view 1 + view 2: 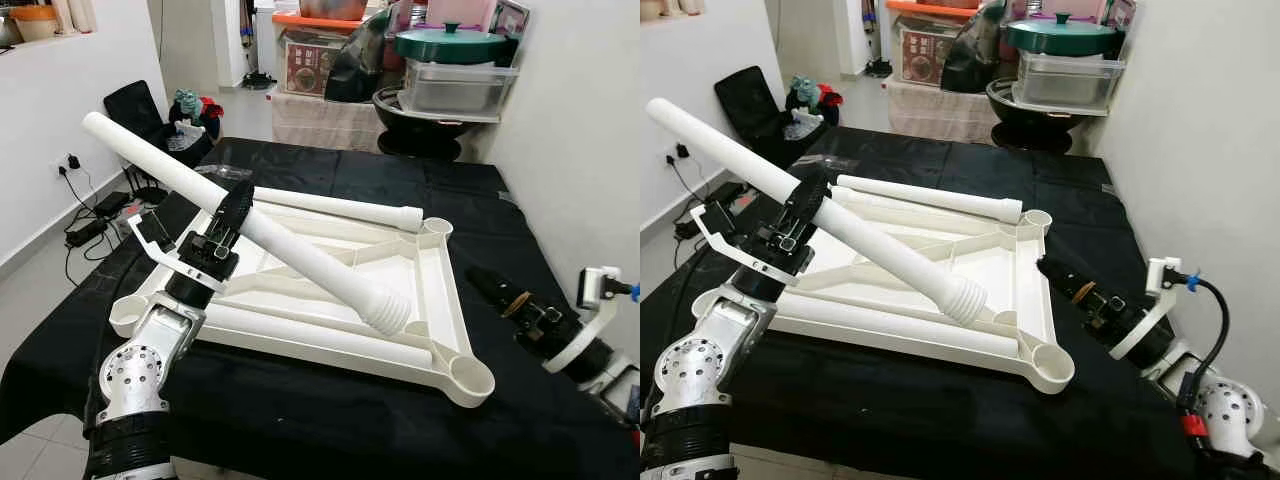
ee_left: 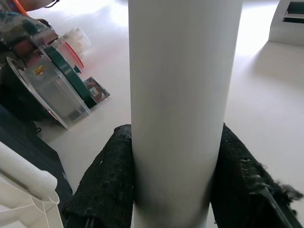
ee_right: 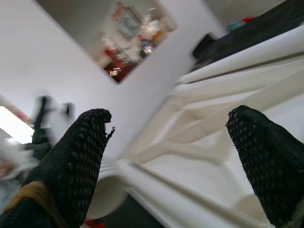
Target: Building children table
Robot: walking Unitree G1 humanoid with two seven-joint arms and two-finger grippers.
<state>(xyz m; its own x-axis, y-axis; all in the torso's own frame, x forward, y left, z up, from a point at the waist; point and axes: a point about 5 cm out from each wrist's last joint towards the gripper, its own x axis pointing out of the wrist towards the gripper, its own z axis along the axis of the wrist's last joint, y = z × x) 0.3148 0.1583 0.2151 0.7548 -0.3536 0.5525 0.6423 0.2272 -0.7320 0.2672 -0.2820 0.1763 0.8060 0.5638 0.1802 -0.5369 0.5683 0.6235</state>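
The build looks barely begun — the left pincer (image 1: pixel 232 212) pinches one white leg (image 1: pixel 300 250) aslant over the upturned tabletop (image 1: pixel 445 300) on the black worktop (image 1: pixel 330 420), no corner socket (image 1: pixel 470 374) filled, another leg (image 1: pixel 340 207) lying loose, the right pincer (image 1: pixel 1045 267) spread nearby.

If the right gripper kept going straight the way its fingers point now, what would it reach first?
Probably nothing on the table: the right gripper, fingers open, points about level, high enough to pass over the upturned white tabletop.
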